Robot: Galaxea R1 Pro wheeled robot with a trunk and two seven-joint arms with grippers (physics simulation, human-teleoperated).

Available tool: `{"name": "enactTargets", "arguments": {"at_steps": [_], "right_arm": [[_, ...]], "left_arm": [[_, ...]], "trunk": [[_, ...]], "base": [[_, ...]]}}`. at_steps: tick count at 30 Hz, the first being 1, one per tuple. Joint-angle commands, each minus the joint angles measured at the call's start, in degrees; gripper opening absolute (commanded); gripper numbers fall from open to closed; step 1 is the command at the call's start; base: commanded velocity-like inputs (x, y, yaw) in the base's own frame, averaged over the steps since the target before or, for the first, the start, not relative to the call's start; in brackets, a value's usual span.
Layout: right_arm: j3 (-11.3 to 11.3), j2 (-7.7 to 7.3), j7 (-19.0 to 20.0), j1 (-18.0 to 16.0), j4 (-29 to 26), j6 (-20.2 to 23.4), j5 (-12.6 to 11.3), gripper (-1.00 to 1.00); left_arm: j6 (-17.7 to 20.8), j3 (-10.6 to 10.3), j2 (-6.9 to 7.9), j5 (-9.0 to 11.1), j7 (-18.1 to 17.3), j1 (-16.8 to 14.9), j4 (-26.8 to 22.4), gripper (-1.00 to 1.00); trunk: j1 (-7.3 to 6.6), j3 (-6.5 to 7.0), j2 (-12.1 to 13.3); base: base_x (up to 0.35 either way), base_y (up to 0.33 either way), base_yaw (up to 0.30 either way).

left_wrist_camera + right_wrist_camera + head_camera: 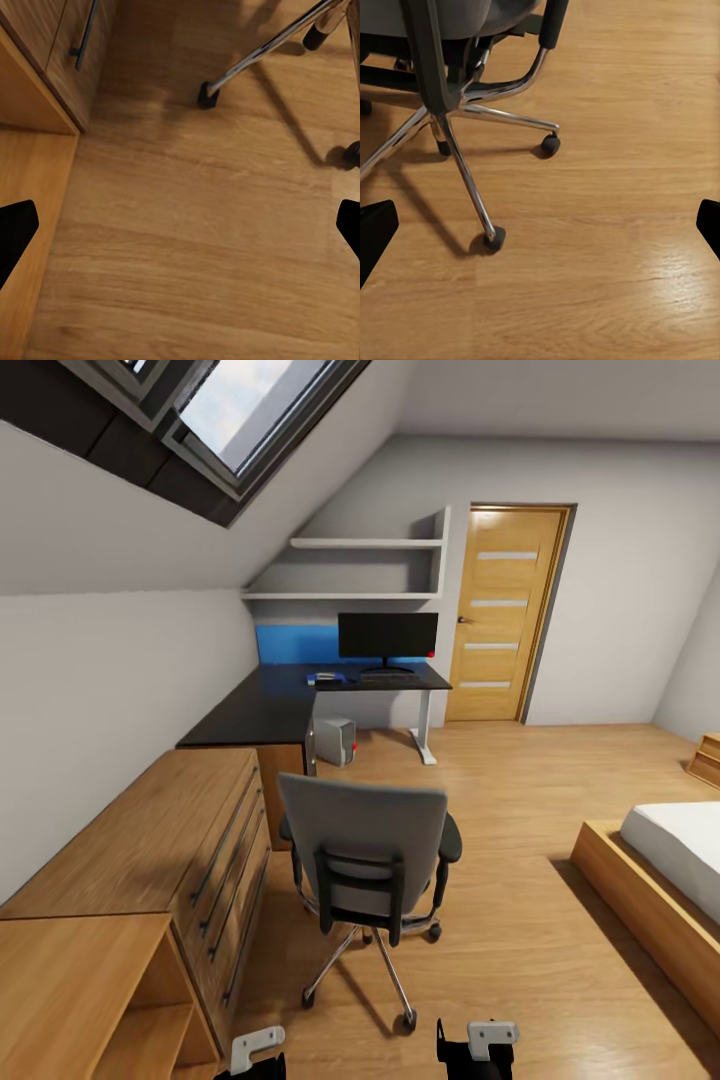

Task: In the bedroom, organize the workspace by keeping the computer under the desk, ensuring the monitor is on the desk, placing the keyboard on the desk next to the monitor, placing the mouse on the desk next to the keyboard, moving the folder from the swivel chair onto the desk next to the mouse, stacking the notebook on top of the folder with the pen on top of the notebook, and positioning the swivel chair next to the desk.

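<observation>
A grey swivel chair (pixel 365 845) stands on the wood floor with its back toward me, well short of the dark desk (pixel 300 700). The black monitor (pixel 387 637) stands on the desk's far end. A keyboard (pixel 388 679) lies in front of it, with a small blue item (pixel 326 679) to its left. The silver computer (pixel 335 741) sits on the floor under the desk. The chair seat is hidden by its backrest. My left gripper (pixel 180 232) and right gripper (pixel 540 232) hang open over the floor; the chair's chrome legs (pixel 465 172) show nearby.
A wooden dresser (pixel 190 840) and a lower cabinet (pixel 80 980) line the left wall. A bed (pixel 670 870) with a wood frame lies at the right. A closed wooden door (pixel 505 615) is beyond the desk, and wall shelves (pixel 365 545) hang above it.
</observation>
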Motion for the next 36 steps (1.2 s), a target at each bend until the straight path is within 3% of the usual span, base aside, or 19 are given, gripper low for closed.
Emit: {"name": "enactTargets", "arguments": {"at_steps": [1,36], "right_arm": [[0.18,0.01,-0.60,-0.04,0.05,0.01,0.54,1.00],[0.19,0.01,-0.60,-0.04,0.05,0.01,0.55,1.00]], "left_arm": [[-0.18,0.34,-0.04,-0.60,0.12,-0.05,0.04,1.00],[-0.18,0.34,-0.08,-0.61,0.12,-0.05,0.04,1.00]], "trunk": [[0.22,-0.24,-0.45],[7.91,-6.53,-14.49]], "base": [[0.000,0.000,0.000],[0.000,0.000,0.000]]}}
